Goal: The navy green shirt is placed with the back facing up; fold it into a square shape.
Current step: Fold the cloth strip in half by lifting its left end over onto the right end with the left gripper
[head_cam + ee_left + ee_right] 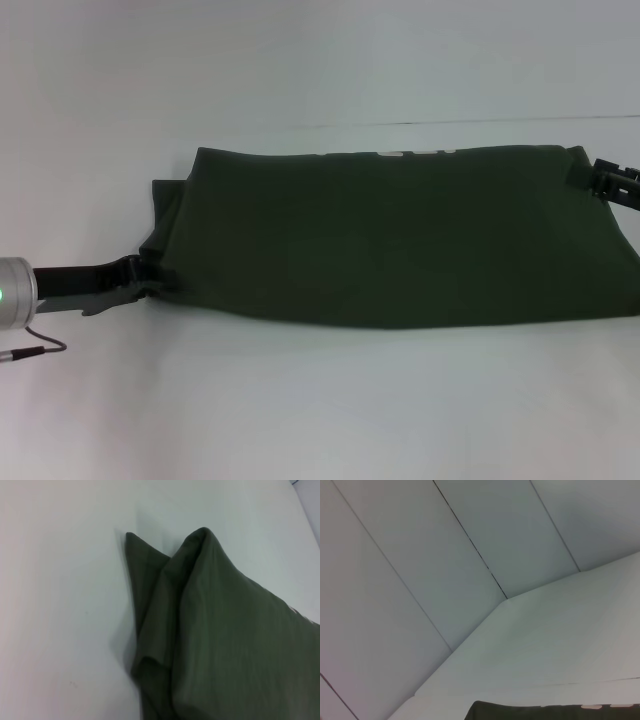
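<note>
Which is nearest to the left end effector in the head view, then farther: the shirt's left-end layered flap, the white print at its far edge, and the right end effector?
1. The navy green shirt's layered flap, on the left, right beside the left end effector.
2. The white print, mid far edge.
3. The right end effector, at the far right corner.
</note>
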`<state>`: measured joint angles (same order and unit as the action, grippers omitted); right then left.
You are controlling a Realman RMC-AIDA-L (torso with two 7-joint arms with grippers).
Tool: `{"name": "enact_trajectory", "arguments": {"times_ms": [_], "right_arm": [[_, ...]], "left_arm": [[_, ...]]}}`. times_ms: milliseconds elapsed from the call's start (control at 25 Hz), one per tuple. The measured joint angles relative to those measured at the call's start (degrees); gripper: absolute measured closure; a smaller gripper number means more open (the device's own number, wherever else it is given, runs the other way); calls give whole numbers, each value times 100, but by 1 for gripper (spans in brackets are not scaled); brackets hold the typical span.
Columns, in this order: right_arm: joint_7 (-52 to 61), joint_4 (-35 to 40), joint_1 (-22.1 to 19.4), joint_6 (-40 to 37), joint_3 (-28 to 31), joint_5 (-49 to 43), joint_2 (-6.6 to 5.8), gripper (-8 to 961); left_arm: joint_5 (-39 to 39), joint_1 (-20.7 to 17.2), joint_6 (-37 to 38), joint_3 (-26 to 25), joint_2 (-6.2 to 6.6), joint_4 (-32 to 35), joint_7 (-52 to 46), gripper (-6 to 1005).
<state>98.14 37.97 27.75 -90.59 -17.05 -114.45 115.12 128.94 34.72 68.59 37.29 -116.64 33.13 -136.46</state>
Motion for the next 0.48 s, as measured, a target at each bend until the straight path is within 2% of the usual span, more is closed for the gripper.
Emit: {"name": "enact_trajectory", "arguments": {"times_ms": [80, 280, 480], "right_arm": [[-6, 0, -12, 7, 0, -1, 4, 53], [-7, 0, -28, 25, 0, -6, 15, 53], [10, 0, -31, 26, 2, -4, 25, 54]], "left_arm": [[-25, -20, 33, -23, -1, 1, 1, 876], [-120, -164, 167, -84, -62, 40, 15, 912], [-640, -673, 364, -97, -146, 190, 150, 949]]}}
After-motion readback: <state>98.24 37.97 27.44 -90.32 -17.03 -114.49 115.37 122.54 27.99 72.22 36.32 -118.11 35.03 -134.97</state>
